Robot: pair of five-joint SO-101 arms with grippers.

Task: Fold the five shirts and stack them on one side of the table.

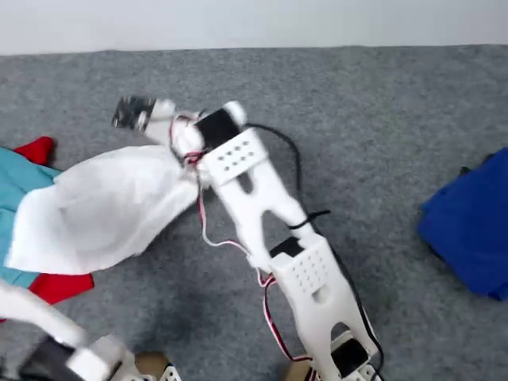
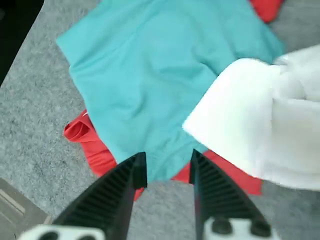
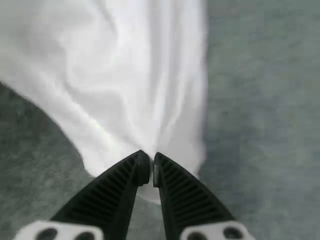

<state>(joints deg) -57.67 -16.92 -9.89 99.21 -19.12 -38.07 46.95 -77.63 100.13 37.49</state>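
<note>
Right gripper (image 3: 150,170), jaws pinched together on a bunched edge of the white shirt (image 3: 125,75), which drapes toward the left of the high view over the teal shirt (image 2: 150,75) and red shirt (image 2: 92,142). My left gripper (image 2: 167,167) hangs above that pile, jaws apart, empty. I judge this the step of taking the white shirt off the pile to the middle of the table for folding; next I must lay the white shirt square and release. The high view adds the blue shirt (image 1: 468,222), at the table's (image 1: 357,103) right edge.
</note>
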